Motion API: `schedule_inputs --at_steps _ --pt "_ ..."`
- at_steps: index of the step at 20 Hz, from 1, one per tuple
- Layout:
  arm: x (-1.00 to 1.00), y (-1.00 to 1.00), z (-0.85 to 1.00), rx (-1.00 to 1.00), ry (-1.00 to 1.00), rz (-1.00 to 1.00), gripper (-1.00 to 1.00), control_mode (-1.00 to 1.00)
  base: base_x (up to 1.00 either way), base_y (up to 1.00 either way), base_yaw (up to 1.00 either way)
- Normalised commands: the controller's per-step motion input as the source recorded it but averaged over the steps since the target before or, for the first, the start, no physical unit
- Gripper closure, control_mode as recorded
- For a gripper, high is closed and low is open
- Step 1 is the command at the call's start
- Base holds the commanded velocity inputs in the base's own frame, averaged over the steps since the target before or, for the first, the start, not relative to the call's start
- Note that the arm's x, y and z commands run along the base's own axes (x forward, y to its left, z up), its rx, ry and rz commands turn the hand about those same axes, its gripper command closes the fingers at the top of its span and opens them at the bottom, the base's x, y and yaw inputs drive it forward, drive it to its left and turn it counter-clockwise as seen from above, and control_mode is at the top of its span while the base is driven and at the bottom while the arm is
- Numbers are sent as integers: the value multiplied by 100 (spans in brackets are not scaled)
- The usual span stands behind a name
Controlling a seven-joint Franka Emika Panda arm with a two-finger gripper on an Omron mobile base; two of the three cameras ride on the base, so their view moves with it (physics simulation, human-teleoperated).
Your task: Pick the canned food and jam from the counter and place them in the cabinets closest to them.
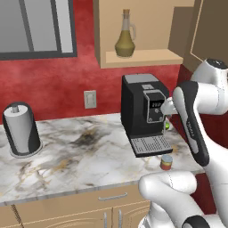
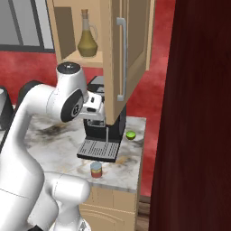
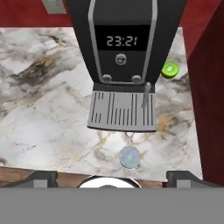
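Presently a black coffee machine (image 1: 144, 113) with a ribbed grey drip tray stands on the veined marble counter (image 1: 75, 156), directly behind the jam (image 1: 166, 162), a squat jar with grey-teal lid near the counter's front edge. A green lime (image 2: 131, 134) lies beside the machine. An olive glass bottle (image 1: 125, 41) stands on the tan wooden cabinet (image 1: 142, 58) shelf above. The gripper (image 3: 112, 177) hangs above the jam, fingertips wide apart, holding nothing
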Motion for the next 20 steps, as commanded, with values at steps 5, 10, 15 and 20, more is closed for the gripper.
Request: schedule_inputs --at_steps 5,10,15,20 --pt "-26 -20 -22 0 0 0 -100 -100 0 0 0" --pt "-12 -14 -26 0 0 0 -100 -100 0 0 0" --pt "-4 -8 -37 -4 3 0 -100 -100 0 0 0" --pt "-1 -6 -46 -4 5 0 -100 -100 0 0 0"
